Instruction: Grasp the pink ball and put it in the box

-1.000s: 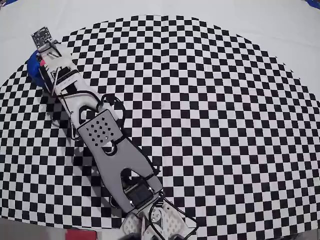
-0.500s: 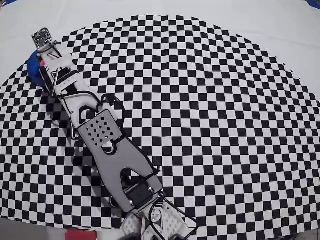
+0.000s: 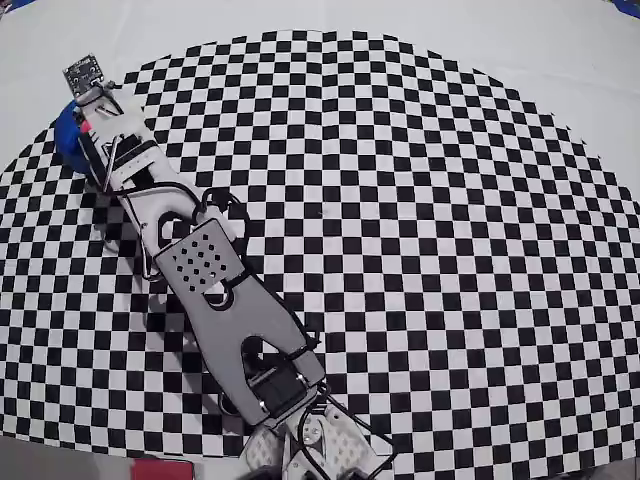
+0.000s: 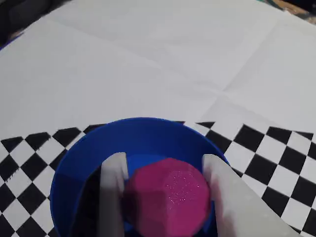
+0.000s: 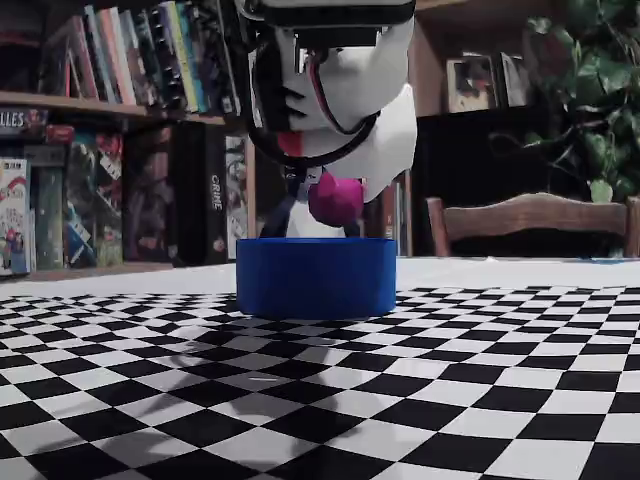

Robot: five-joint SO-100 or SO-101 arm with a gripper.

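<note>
Overhead, the arm (image 3: 215, 300) hides most of the box (image 4: 143, 138); the tool (image 4: 163, 170) clamps the pink ball (image 4: 168, 197) above it.

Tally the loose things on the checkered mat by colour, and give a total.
Pink: 1, the ball, held between the gripper fingers above the box.
Blue: 1, the box, standing at the mat's edge.
Total: 2.
</note>
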